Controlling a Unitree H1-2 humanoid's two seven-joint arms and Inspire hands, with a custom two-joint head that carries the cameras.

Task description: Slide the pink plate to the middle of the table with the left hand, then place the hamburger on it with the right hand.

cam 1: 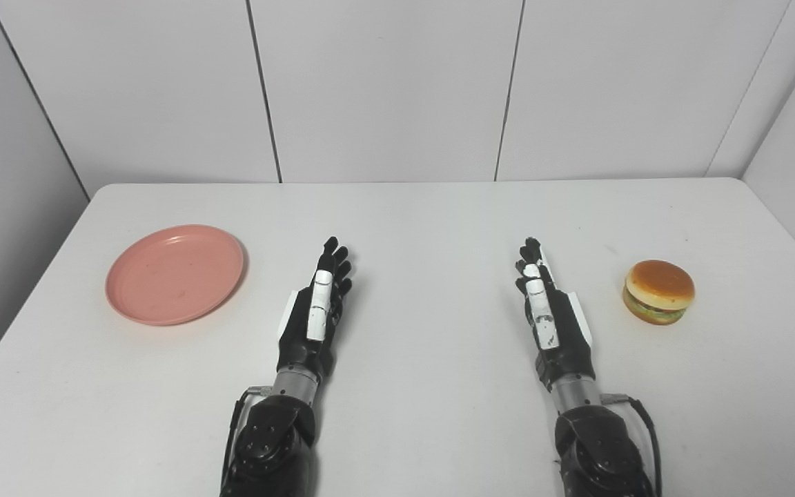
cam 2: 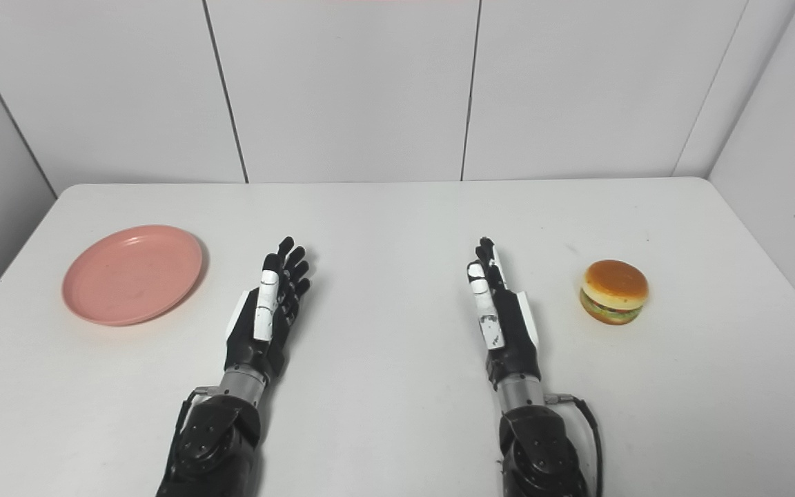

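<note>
Nearest the camera, two dark forearms rose from the bottom edge of the view, one on each side, both reaching forward over the white worktop [cam 1: 411, 207]. Each ended in a black and white hand turned edge-on, thumb side uppermost.

On the left side, the left hand [cam 1: 318, 310] had its fingers stretched out straight and slightly spread, pointing toward the far wall. It held nothing and touched neither object. On the other side, the right hand [cam 1: 546, 310] was posed almost the same way, fingers extended and held close together, also empty.

Off to the left lay the pink plate [cam 1: 175, 273], flat on the worktop and bare, near the worktop's left edge. It sat beside the left hand's fingertips but clearly apart from them, with a strip of bare surface between.

Over on the right stood the hamburger [cam 1: 658, 291], upright on its bottom bun, with a brown top bun and a green layer showing in the middle. It rested on the worktop to the right of the right hand, near but not touching it.

Between the two hands the middle of the worktop was bare surface. Pale wall panels stood behind the far edge.
</note>
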